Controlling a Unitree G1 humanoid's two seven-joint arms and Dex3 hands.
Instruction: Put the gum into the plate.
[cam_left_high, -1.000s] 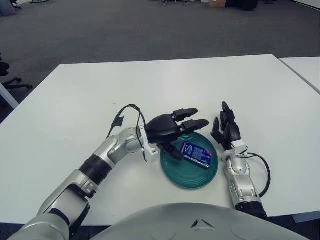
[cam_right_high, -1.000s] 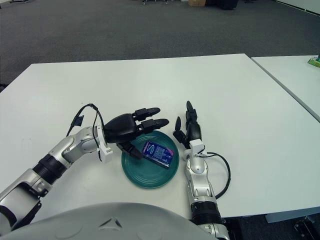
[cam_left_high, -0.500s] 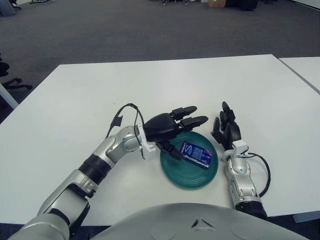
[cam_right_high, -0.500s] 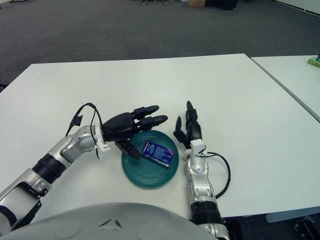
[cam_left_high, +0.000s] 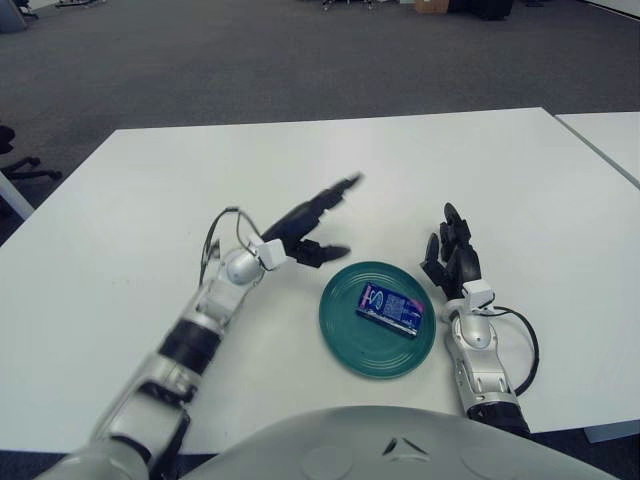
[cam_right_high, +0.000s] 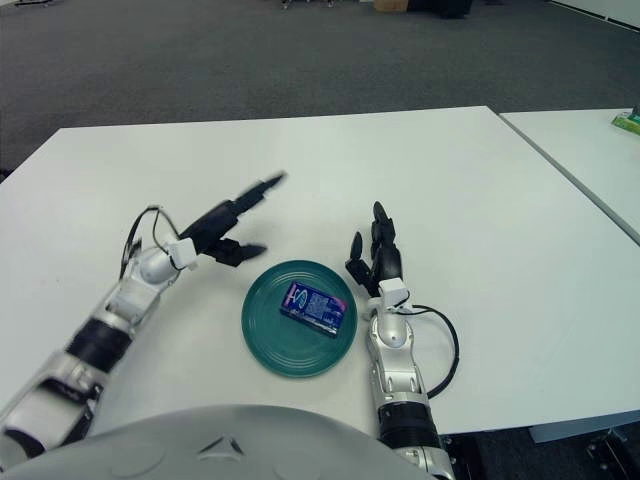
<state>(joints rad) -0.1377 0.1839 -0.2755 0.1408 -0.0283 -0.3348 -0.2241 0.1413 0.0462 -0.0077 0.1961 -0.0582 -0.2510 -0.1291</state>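
Note:
A blue pack of gum (cam_left_high: 390, 307) lies flat in the round green plate (cam_left_high: 345, 340) on the white table; it also shows in the right eye view (cam_right_high: 317, 308). My left hand (cam_left_high: 316, 222) is raised above the table to the upper left of the plate, fingers spread, holding nothing. My right hand (cam_left_high: 452, 257) rests on the table just right of the plate, fingers pointing up and relaxed, holding nothing.
The white table (cam_left_high: 150, 220) stretches wide around the plate. A second white table (cam_left_high: 605, 135) stands at the far right, across a narrow gap. Grey carpet floor lies beyond the far edge.
My left hand has pulled away from over the plate, up and to the left, with its fingers spreading out. The gum stays in the plate. The right hand has not moved.

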